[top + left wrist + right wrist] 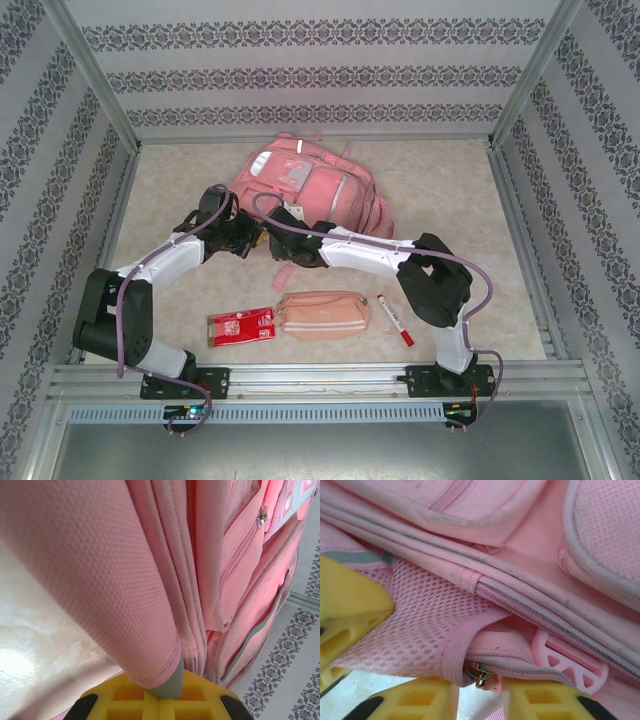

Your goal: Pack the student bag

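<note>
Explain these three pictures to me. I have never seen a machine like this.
A left arm and a right arm, both robots, are bolted to a table. The overhead picture looks down on them; the other two come from a camera on each wrist, yellow jaws at the bottom edge. On the table lie a pink student bag, a pink pouch, a red packet and a marker. The left jaws are shut on a flap of the bag. The right jaws stand apart around a zip pull, not visibly gripping it.
</note>
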{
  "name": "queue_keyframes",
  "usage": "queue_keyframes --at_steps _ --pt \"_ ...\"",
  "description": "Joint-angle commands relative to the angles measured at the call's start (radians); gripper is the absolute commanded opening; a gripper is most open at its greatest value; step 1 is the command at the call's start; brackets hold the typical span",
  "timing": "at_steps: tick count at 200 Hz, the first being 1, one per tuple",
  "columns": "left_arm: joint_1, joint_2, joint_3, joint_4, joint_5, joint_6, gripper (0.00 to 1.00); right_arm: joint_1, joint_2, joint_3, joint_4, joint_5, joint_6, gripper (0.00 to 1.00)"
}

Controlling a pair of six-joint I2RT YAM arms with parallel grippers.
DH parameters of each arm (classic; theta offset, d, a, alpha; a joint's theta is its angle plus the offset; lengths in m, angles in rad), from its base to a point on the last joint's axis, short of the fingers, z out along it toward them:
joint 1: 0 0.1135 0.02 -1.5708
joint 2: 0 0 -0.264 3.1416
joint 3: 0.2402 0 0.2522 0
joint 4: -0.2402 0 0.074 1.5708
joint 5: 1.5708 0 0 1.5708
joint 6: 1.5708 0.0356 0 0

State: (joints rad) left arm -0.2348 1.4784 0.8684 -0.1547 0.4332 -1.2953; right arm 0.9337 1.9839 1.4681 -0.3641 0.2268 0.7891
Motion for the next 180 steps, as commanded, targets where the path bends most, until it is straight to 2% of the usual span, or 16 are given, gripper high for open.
queue_keyframes --at_steps 1,15,37,70,85,105,134,180 --pt "-0.01 -0.018 0.06 0.003 0.071 -0.026 0.0 -0.003 0.044 0.038 -0.051 0.077 0.036 0.22" --pt "-0.011 -0.017 0.067 -0.008 0.067 -0.017 0.0 -0.001 0.043 0.037 -0.059 0.091 0.044 0.16" --pt "-0.01 -0.02 0.073 -0.023 0.053 0.001 0.0 -0.001 0.021 0.029 -0.065 0.107 0.041 0.0" --pt "0.007 -0.01 0.097 -0.082 0.002 0.088 0.0 -0.018 -0.042 0.006 -0.125 0.061 0.036 0.0" --pt "0.032 0.002 0.109 -0.111 -0.017 0.141 0.0 -0.06 -0.085 -0.052 -0.125 -0.043 0.044 0.0" --pt "0.052 0.018 0.137 -0.169 -0.095 0.282 0.0 -0.117 -0.136 -0.13 -0.125 -0.186 0.025 0.0" --pt "0.077 0.037 0.159 -0.203 -0.168 0.42 0.0 -0.169 -0.232 -0.236 -0.144 -0.273 -0.038 0.0" --pt "0.164 0.082 0.167 -0.157 -0.116 0.502 0.0 -0.303 -0.348 -0.376 -0.17 -0.371 -0.178 0.0"
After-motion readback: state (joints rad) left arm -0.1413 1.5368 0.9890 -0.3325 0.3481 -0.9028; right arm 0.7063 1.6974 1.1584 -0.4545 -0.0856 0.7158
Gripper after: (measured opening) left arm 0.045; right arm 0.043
